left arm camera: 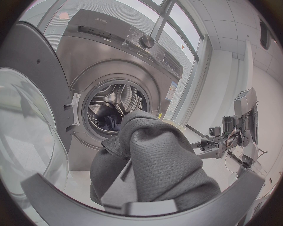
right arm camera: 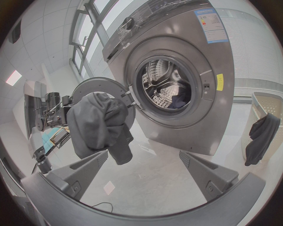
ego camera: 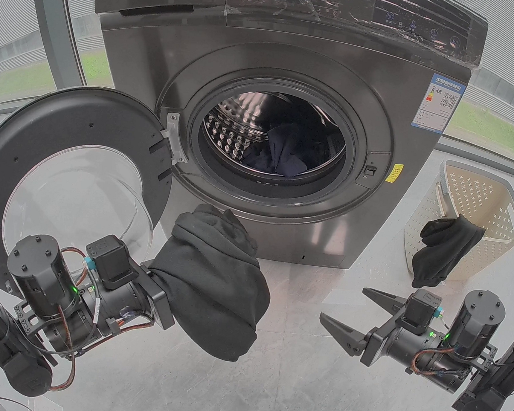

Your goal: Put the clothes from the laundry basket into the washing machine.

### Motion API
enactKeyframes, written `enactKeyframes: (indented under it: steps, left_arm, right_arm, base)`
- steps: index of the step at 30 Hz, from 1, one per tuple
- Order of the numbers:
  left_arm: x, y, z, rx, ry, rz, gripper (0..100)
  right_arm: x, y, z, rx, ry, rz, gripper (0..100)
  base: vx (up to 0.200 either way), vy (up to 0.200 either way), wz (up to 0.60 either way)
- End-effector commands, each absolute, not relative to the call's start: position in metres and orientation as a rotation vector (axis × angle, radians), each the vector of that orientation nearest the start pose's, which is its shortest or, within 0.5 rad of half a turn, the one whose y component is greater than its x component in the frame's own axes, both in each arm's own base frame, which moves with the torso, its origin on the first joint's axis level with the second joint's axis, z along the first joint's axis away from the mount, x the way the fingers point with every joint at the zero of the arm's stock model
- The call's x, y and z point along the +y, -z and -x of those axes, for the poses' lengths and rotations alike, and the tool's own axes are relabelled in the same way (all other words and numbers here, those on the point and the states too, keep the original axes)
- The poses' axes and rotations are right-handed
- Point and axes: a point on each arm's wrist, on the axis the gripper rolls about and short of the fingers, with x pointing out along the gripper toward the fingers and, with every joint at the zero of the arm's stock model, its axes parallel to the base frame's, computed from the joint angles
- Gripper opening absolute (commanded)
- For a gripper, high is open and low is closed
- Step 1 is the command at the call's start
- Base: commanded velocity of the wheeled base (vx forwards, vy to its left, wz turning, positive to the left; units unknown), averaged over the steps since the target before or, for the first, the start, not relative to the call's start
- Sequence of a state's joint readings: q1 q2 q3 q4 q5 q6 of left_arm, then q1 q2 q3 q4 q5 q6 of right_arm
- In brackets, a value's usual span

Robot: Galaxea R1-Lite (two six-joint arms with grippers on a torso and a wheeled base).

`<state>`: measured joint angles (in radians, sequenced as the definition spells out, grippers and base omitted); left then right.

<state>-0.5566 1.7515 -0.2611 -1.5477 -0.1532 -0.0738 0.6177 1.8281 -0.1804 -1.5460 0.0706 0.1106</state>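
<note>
Risk: bulky dark grey knit garment (ego camera: pixel 213 283) hangs loose off left gripper (ego camera: pixel 161 299), so it could snag on the drum (ego camera: pixel 235 123) rim or slip to the floor if fed in shallow. Left jaws clamped on it, cloth draped over fingers. Opposite, right gripper (ego camera: pixel 343 304) spread wide, holding nothing. Beyond: steel-grey front-load washing machine (ego camera: pixel 319 59), round door (ego camera: pixel 66 130) open, dark blue clothes (ego camera: pixel 280 151) inside; black garment (ego camera: pixel 445 248) over rim of cream plastic laundry basket (ego camera: pixel 508 215)

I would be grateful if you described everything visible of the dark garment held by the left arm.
The garment is dark grey cloth with a fine mesh-like knit, bunched into a soft lump. It drapes over the left gripper, its folds hanging above the floor, before the washer, below its open mouth. Nothing else appears to touch it.
</note>
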Motion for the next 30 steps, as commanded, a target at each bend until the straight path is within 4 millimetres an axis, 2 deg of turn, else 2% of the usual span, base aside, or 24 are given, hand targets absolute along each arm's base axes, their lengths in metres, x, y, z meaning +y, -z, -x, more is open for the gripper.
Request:
enactKeyframes:
  steps: [1,8,13,26,30]
  left_arm:
    - [-0.137,-0.123,-0.213,0.005,0.711,0.075,0]
    - [-0.144,-0.111,-0.218,0.049,0.718,0.064,0]
    - [-0.145,-0.109,-0.221,0.052,0.717,0.063,0]
    - [-0.151,-0.104,-0.218,0.072,0.740,0.052,0]
    - [-0.151,-0.103,-0.218,0.075,0.740,0.051,0]
  right_arm:
    - [0.133,-0.099,-0.205,0.137,-0.630,-0.082,100]
    - [0.132,-0.097,-0.207,0.144,-0.618,-0.081,100]
    - [0.133,-0.096,-0.208,0.144,-0.620,-0.081,100]
    - [0.134,-0.096,-0.208,0.142,-0.625,-0.081,100]
    - [0.134,-0.096,-0.207,0.143,-0.628,-0.081,100]
  base:
    - [0.000,0.000,0.00]
    - [0.000,0.000,0.00]
    - [0.200,0.000,0.00]
    - [0.000,0.000,0.00]
    - [0.200,0.000,0.00]
